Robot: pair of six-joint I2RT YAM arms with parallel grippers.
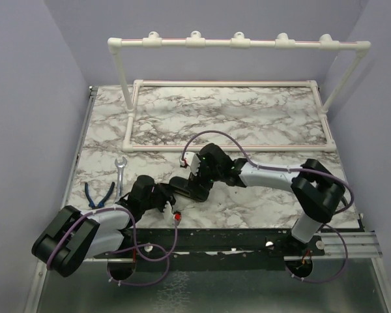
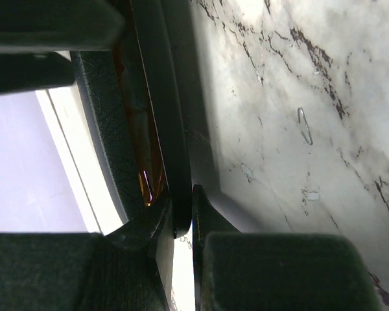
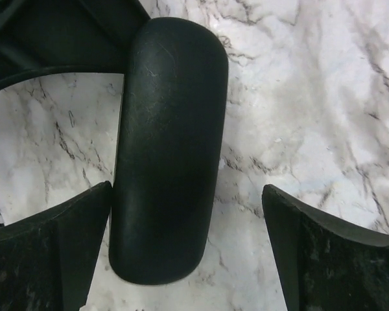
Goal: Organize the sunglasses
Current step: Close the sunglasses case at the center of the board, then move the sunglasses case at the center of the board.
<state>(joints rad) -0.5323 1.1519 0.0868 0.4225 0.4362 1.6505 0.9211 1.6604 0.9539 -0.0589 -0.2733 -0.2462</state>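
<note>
A black oval case (image 1: pixel 186 187) lies on the marble table between the two arms. My left gripper (image 1: pixel 173 201) is shut on the thin rim at the case's near end (image 2: pixel 175 129), one finger on each side of the edge. Through a narrow gap in the case, part of the translucent yellow-orange sunglasses (image 2: pixel 144 178) shows inside. My right gripper (image 1: pixel 194 175) hangs over the far end of the case, open wide. In the right wrist view the case (image 3: pixel 168 142) runs between the fingers, close against the left one, and the right gripper (image 3: pixel 187 191) grips nothing.
A silver wrench (image 1: pixel 120 173) and blue-handled pliers (image 1: pixel 99 193) lie left of the left arm. A white pipe frame (image 1: pixel 228 44) stands across the back half of the table. A paper clip (image 2: pixel 305 125) lies on the marble near the case.
</note>
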